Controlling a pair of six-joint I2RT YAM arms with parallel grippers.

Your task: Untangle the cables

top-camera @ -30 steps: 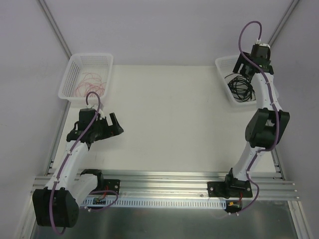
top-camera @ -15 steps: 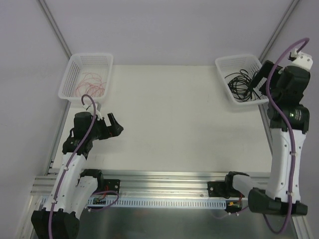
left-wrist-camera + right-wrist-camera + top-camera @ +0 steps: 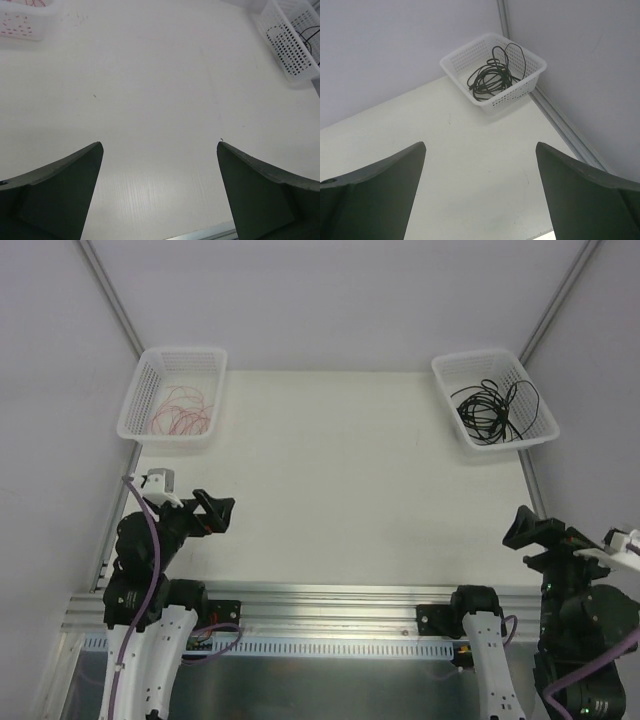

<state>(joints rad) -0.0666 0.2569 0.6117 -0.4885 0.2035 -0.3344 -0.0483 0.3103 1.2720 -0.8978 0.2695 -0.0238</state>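
Jaws spread; black cables point(image 3: 489, 76) in right wrist, red cables point(image 3: 180, 412) overhead

A white perforated plastic basket point(image 3: 512, 95) sits at the far corner of the white table point(image 3: 470, 165), just beside the metal rail point(image 3: 565, 130) that runs along the table's right edge below the grey wall. Coiled black cables point(image 3: 490, 75) lie inside it, with one loop rising against the far rim. The right gripper point(image 3: 480, 146) is spread wide, its dark fingers point(image 3: 375, 190) at the lower corners with only bare table between them.
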